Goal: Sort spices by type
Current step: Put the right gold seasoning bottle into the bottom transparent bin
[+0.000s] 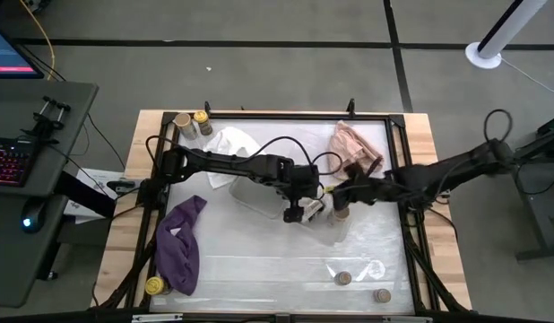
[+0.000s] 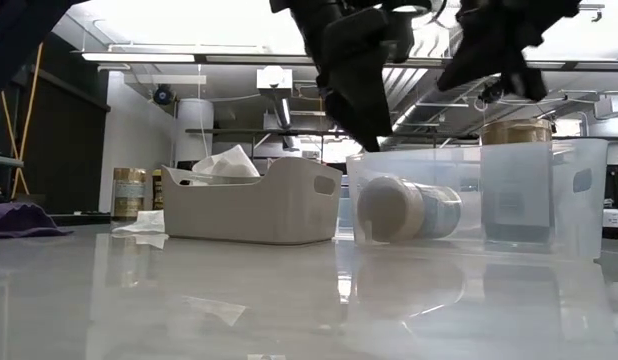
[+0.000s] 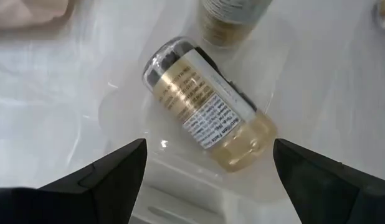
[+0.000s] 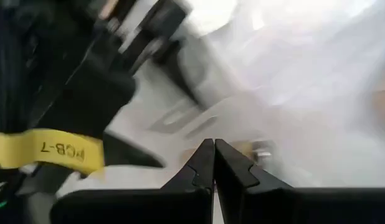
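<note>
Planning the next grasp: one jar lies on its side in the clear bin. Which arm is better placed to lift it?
Left, probably. The left gripper hangs over the tipped jar, fingers open to either side of it; the right gripper is close by, but its fingers are shut.

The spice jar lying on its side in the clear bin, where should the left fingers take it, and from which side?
Grip the lying jar across its round labelled middle, coming straight down from above. It lies flat inside the clear bin, whose walls block any sideways approach.
</note>
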Tool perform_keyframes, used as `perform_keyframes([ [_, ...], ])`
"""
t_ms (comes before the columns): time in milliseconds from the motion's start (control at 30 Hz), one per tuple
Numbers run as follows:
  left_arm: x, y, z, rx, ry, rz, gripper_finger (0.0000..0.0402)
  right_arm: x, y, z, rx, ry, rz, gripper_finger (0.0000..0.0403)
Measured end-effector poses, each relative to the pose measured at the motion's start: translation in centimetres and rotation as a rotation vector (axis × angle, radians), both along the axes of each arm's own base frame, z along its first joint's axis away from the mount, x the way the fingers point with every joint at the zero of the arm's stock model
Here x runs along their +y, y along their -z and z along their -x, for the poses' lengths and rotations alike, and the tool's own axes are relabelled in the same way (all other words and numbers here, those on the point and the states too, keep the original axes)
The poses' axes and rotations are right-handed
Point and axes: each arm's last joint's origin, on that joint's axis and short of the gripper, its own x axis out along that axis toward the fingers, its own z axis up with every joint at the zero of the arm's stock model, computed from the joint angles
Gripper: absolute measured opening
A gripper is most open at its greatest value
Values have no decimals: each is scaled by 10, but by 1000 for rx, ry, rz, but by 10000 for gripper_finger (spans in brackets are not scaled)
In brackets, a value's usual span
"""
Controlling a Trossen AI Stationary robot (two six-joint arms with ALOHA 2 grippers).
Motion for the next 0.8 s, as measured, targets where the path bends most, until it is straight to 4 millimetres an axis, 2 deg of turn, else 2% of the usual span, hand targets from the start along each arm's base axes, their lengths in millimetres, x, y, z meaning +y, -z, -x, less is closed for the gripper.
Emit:
perform_keyframes([
  [133, -3, -1, -2, -16, -111, 74, 335, -9, -24, 26, 38, 60, 69, 0],
  [300, -9, -8, -4, -34, -224, 154, 335, -17, -38, 47, 28, 119, 124, 0],
  [600, -25, -6, -7, -56, -339, 217, 335, -20, -36, 56, 74, 140, 166, 0],
  [800, -26, -4, -11, -101, -377, 164, 335, -20, -36, 57, 76, 149, 177, 0],
])
